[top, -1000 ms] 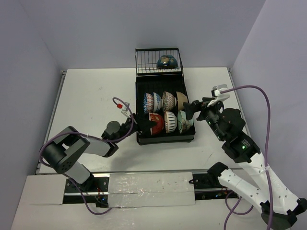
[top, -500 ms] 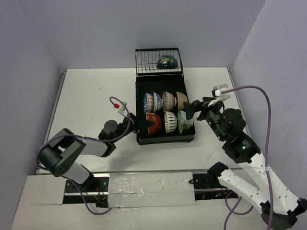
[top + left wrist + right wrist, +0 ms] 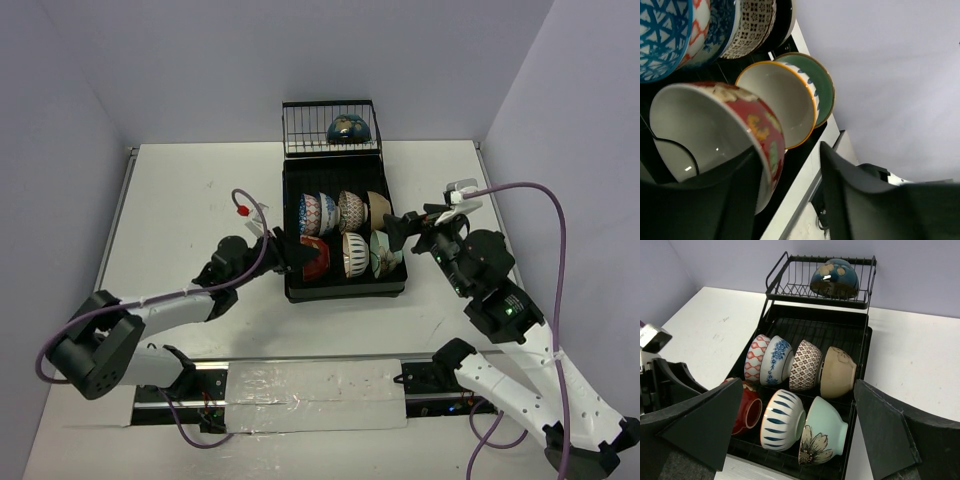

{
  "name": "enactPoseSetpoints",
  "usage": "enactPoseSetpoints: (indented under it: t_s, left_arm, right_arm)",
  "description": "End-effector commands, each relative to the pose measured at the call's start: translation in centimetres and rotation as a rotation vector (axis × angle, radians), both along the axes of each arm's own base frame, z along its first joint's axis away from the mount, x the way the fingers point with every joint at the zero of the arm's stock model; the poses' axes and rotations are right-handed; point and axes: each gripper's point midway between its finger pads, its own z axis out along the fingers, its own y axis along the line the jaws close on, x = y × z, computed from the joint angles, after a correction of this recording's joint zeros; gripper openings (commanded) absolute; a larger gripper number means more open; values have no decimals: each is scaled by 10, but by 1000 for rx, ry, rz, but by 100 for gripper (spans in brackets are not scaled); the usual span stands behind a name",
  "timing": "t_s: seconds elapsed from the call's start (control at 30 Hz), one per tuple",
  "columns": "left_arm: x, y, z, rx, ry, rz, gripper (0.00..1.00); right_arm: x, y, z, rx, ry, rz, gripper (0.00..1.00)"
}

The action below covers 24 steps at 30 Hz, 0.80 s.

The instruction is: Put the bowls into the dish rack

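Loading looks all but done: eight bowls [image 3: 805, 365] sit in the dish rack [image 3: 345, 291] (one up in its wire basket [image 3: 790, 285]), the red bowl [image 3: 715, 130] standing with its rim loose between the parted jaws of the left gripper [image 3: 787, 165], while the right gripper [image 3: 799, 390] has its jaws wide and empty.

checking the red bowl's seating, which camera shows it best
Left wrist: the red bowl is close up, white inside and rim clear. Right wrist shows it partly hidden; top external shows it small.
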Motion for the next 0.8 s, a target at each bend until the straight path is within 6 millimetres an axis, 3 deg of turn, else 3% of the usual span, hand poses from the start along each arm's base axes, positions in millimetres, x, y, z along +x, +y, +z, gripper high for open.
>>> enactPoseSetpoints:
  t_s: [0.0,0.17,0.3,0.37,0.4,0.47,0.5,0.57,0.77]
  left_arm:
    - [8,4,21,77,-88,20,55]
    - [13,13,33,174,-109,53,82]
    - [16,28,62,240,-190,104,88]
    - [25,39,87,269,-238,175,90]
    - [24,51,85,329,-229,203,90]
    - [37,76,114,366,-243,356,94]
    - [36,91,105,441,-205,393,96]
    - [44,123,132,503,-234,546,99]
    - [34,203,171,653,-269,843,99]
  right_arm:
    - [1,-4,15,26,-59,-15,100]
    - [-2,-9,18,34,-68,-36,100]
    - [-6,-25,26,54,-90,-102,100]
    - [-9,-38,30,64,-104,-156,100]
    - [-11,-44,32,71,-111,-179,100]
    - [-17,-61,36,88,-135,-247,100]
    - [-20,-68,38,94,-145,-273,100]
    - [-28,-89,39,112,-166,-359,100]
    - [-49,-130,34,123,-201,-518,100]
